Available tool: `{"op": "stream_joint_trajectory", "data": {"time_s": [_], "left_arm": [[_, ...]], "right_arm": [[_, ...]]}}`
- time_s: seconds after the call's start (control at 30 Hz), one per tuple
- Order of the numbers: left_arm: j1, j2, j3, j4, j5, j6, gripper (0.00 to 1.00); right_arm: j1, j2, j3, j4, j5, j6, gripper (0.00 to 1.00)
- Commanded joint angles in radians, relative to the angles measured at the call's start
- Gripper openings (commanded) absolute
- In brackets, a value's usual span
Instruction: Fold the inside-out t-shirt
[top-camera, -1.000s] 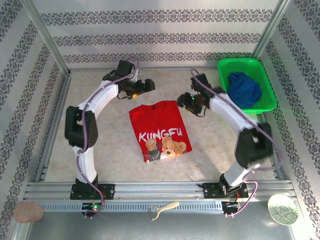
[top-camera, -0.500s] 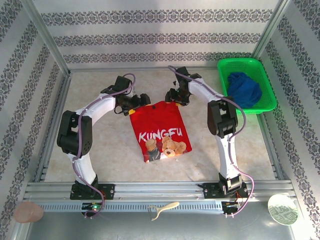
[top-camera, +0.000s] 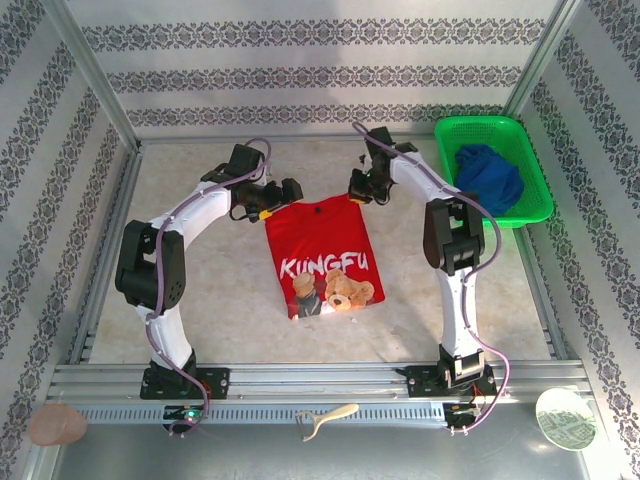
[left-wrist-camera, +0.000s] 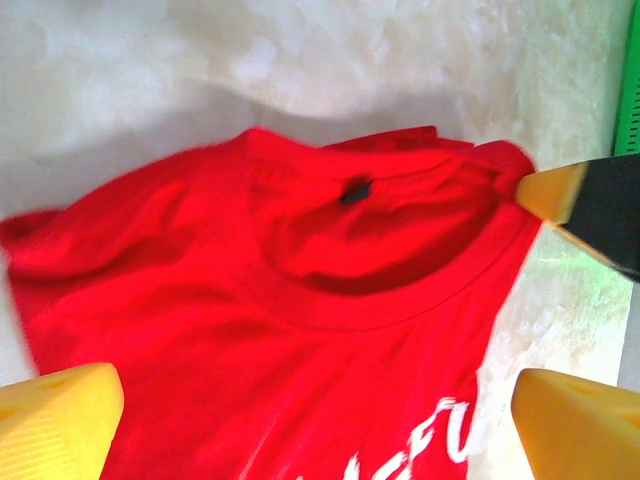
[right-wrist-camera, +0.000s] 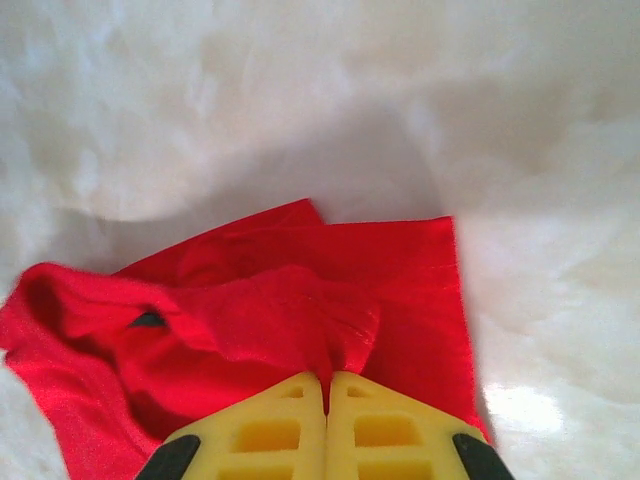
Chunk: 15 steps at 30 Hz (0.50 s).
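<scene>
Mid-counter: the inside-out t-shirt (top-camera: 322, 255), bright red, lying flat as a narrow rectangle. White lettering and cartoon bears face up, with the neckline toward the far wall and the hem toward the arm bases. No sleeve sticking out at either side in the overhead view; probably tucked under, though impossible to confirm.

Clamped on the far right corner, at the shoulder beside the collar: the right fingers (right-wrist-camera: 290, 420), pressed together with a bunched ridge of red cloth pinched at the tips. Over the far left corner: the left fingers (left-wrist-camera: 55, 420), spread wide and touching nothing. Framed between them in the left wrist view: the neckline and its small dark tag (left-wrist-camera: 355, 190).

Judged step: taking hold of the far edge for a fold toward the hem, with one corner gripped and the other not yet. Next move, by the look of it: lower the left fingers onto the left shoulder corner and close on every layer. Then lift both corners level and carry them toward the near hem without dragging the lower half across the counter (top-camera: 200, 290).

Hard to tell: the number of layers caught in the right pinch, hidden behind the yellow tips. Blurred in the left wrist view: the shirt's left edge. Cut off there too: the lettering, down to a few white strokes. Underside out of sight, so no checking of seams or folds beneath.

Well apart at the far right: a green basket (top-camera: 478, 120) holding a dark blue garment (top-camera: 487, 178), no part of this step.
</scene>
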<state>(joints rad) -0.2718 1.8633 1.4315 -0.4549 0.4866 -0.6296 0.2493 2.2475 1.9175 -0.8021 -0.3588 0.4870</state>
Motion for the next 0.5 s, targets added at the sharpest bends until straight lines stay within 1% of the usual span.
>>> {"op": "stream_joint_trajectory", "data": {"time_s": [0.0, 0.03, 0.07, 0.13, 0.17, 0.2, 0.27, 0.3, 0.37, 0.47], "left_arm": [[0.012, 0.027, 0.024, 0.003, 0.003, 0.028, 1.00], [0.013, 0.027, 0.022, 0.004, 0.006, 0.028, 1.00], [0.013, 0.023, 0.018, 0.005, 0.010, 0.028, 1.00], [0.013, 0.016, 0.011, 0.009, 0.027, 0.026, 1.00], [0.011, 0.009, 0.009, 0.010, 0.038, 0.024, 1.00], [0.007, -0.003, 0.005, 0.007, 0.049, 0.021, 1.00], [-0.008, -0.033, -0.010, 0.002, 0.072, 0.013, 1.00], [-0.020, -0.056, -0.026, 0.003, 0.082, 0.003, 1.00], [-0.059, -0.107, -0.075, 0.024, 0.104, -0.032, 1.00], [-0.153, -0.195, -0.206, 0.138, 0.156, -0.145, 1.00]], "right_arm": [[-0.028, -0.015, 0.000, 0.030, 0.014, 0.035, 0.00], [-0.033, 0.008, 0.008, 0.036, 0.004, 0.040, 0.00], [-0.037, 0.037, 0.027, 0.023, -0.003, 0.040, 0.04], [-0.045, 0.090, 0.072, -0.041, 0.005, 0.032, 0.47], [-0.045, 0.076, 0.051, -0.047, 0.024, 0.029, 0.54], [-0.045, 0.032, -0.002, -0.028, 0.043, 0.027, 0.57], [-0.046, -0.086, -0.131, 0.021, 0.053, 0.041, 0.56], [-0.043, -0.154, -0.205, 0.049, 0.039, 0.062, 0.54], [-0.031, -0.274, -0.344, 0.096, -0.002, 0.103, 0.48], [0.010, -0.427, -0.544, 0.147, -0.037, 0.158, 0.34]]}}
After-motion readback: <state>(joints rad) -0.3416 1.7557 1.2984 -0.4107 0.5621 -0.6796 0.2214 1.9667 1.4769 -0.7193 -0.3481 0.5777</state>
